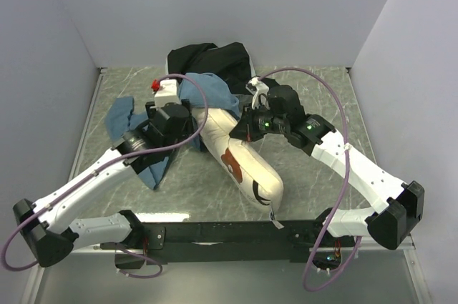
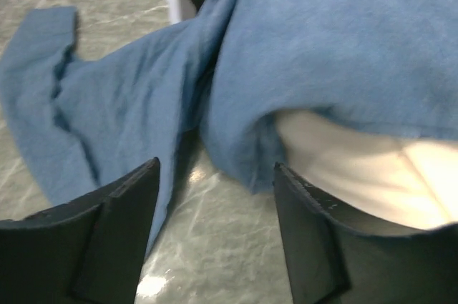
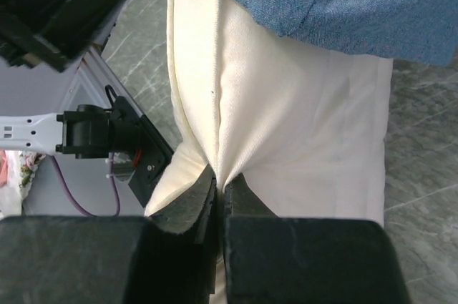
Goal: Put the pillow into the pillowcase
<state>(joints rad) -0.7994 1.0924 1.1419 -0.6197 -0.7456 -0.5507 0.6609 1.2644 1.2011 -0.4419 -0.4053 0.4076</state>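
The cream pillow [image 1: 250, 172] lies slantwise in the middle of the table, its far end under the slate-blue pillowcase [image 1: 211, 93]. The pillowcase spreads left [image 1: 122, 114] and under my left arm. My left gripper [image 1: 192, 132] is open and empty at the pillow's left side. In the left wrist view its jaws [image 2: 216, 172] stand apart over bare table, just short of the pillowcase hem [image 2: 236, 139] that covers the pillow [image 2: 358, 175]. My right gripper [image 1: 240, 129] is shut on a pinched fold of the pillow [image 3: 286, 118]; it shows in the right wrist view [image 3: 220, 179] just below the pillowcase edge [image 3: 343, 3].
A black cloth [image 1: 211, 57] is heaped at the back wall. My left gripper has a white block with a red cap [image 1: 163, 88] on top, beside the pillowcase. Grey walls close in the marbled table [image 1: 322, 96] on three sides. A black bar [image 1: 229, 231] runs along the near edge.
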